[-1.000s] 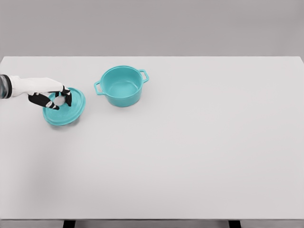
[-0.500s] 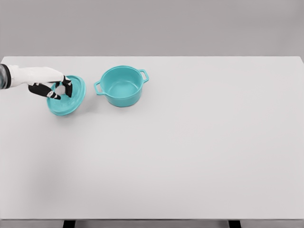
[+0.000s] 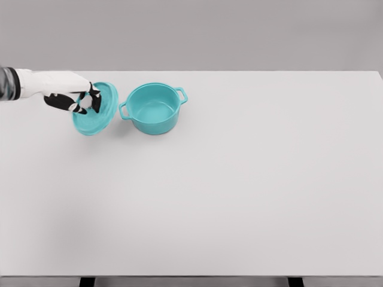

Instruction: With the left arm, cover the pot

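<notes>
One big white counter (image 3: 239, 197) fills most of the view. The teal pot (image 3: 154, 108) sits open on it, just to the right of the fingers (image 3: 90, 97), handles sticking out both sides. The matching teal lid (image 3: 96, 109) is tilted and looks lifted off the counter, close beside the pot but not touching it. The left hand (image 3: 70, 95) comes in from the left edge with its dark fingers clamped around the lid's knob.
</notes>
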{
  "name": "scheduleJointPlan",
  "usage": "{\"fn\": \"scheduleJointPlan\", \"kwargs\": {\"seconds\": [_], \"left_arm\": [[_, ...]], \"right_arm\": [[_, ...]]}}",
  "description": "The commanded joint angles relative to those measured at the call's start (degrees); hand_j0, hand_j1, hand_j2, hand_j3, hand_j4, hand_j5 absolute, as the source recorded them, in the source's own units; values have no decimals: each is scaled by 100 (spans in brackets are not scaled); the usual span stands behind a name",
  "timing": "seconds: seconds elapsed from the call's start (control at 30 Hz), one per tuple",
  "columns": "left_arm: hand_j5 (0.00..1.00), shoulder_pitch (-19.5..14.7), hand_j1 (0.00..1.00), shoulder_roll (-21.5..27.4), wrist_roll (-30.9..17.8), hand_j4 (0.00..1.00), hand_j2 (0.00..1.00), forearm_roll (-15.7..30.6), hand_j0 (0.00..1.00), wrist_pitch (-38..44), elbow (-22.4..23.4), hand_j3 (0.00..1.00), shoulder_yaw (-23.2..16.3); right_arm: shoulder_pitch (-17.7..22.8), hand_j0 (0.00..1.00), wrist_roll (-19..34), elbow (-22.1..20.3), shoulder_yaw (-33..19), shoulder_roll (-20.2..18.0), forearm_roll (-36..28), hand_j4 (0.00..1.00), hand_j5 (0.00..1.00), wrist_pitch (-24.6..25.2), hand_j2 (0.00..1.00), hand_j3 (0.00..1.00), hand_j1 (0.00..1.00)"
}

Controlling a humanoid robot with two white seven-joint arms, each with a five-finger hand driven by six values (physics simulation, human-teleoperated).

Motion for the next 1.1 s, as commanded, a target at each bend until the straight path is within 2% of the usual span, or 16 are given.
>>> {"fn": "scheduleJointPlan", "kwargs": {"seconds": [0.0,0.6,0.73,0.87,1.07], "left_arm": [[41,0,41,3,2,41,41,21,41,21,-135,41,8],[41,-404,41,-586,2,41,41,-120,41,47,-161,41,-27],[41,-624,41,-893,2,41,41,-313,41,487,-126,41,-309],[41,-650,41,-1104,2,41,41,-577,41,627,-100,41,-353],[42,-729,42,-1219,2,42,42,-586,42,645,-100,42,-432]], "right_arm": [[0,100,-6,0,0,-1,-2,100,100,-1,100,100,100],[9,100,-6,0,0,-1,-2,100,100,-1,100,100,100],[0,100,-6,0,0,-1,-2,100,100,-1,100,100,100],[0,100,3,0,0,-1,-2,100,100,-1,100,100,100],[9,100,3,0,9,-1,-2,100,100,-1,100,100,100]]}}
